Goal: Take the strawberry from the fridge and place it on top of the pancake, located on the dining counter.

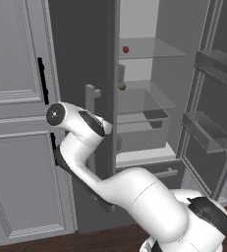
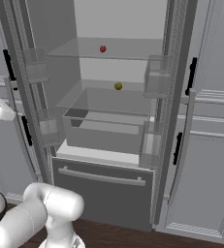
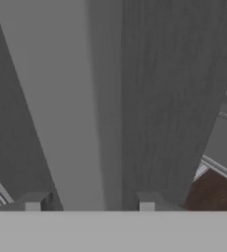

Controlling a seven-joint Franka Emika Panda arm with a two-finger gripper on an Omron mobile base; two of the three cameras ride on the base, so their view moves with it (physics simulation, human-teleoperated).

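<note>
I see the fridge (image 2: 108, 189) with both doors swung wide. The strawberry (image 2: 103, 49) sits on the top glass shelf (image 2: 133, 48) in the upper middle of the right base view; it's too small and round to tell me any long axis or pointing. A yellow-brown ball (image 2: 118, 86) lies on the shelf below. Bare shelf surrounds both. In the hand view my gripper (image 3: 90, 203) straddles the left door's pale handle (image 3: 75, 108), jaws apart, not clamping it
</note>
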